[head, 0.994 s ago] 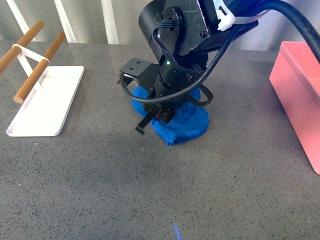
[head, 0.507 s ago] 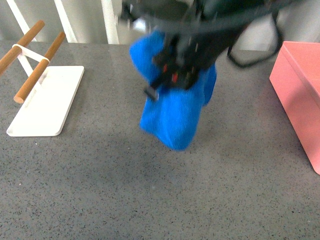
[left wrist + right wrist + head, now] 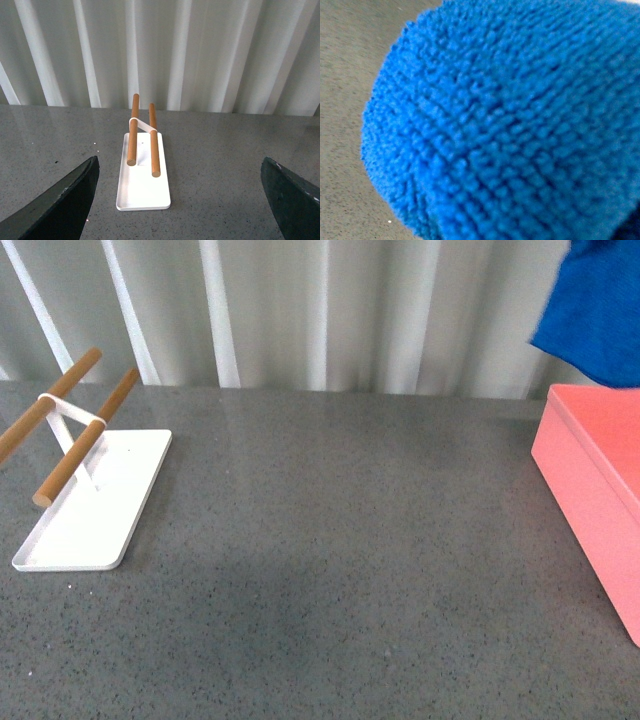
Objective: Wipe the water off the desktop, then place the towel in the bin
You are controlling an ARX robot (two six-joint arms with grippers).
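The blue fluffy towel (image 3: 594, 308) hangs in the air at the top right of the front view, above the far end of the salmon-pink bin (image 3: 598, 482). My right gripper is shut on the towel; its jaws are out of the front view and hidden in the right wrist view, where the towel (image 3: 510, 125) fills nearly the whole picture. The dark grey speckled desktop (image 3: 330, 570) lies below. My left gripper (image 3: 180, 200) is open and empty, low over the desktop, with one dark finger (image 3: 60, 202) at each side of its view.
A flat white tray (image 3: 95, 505) with two wooden rods (image 3: 88, 438) stands at the left of the desktop; it also shows in the left wrist view (image 3: 144, 175). A white corrugated wall (image 3: 300, 310) runs behind the desktop.
My right arm lifted the towel off the middle of the desktop and carried it up and to the right, out over the bin. The arm has left the front view.
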